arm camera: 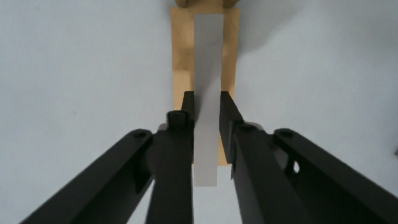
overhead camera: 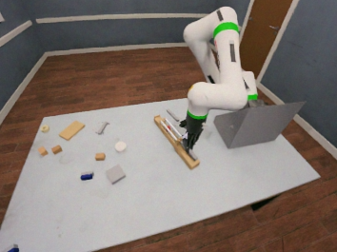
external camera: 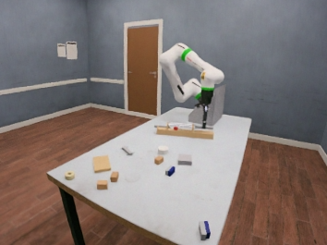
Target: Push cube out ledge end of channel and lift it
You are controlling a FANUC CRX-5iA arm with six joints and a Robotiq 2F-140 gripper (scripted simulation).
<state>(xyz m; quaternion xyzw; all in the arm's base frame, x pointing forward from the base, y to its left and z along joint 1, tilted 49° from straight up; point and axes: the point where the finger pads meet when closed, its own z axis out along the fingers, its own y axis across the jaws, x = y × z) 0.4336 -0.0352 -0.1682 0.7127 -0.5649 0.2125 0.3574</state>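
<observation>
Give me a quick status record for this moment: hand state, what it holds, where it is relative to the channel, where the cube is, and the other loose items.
hand: black two-finger hand, shut on a flat grey strip
tool: strip points away from the hand, along the channel
position: hand above one end of the long wooden channel on the white table
cube: small red cube shows inside the channel, away from the hand
nearby: grey angled box beside the arm
loose items: tan flat board, white disc, grey square block, blue block
</observation>
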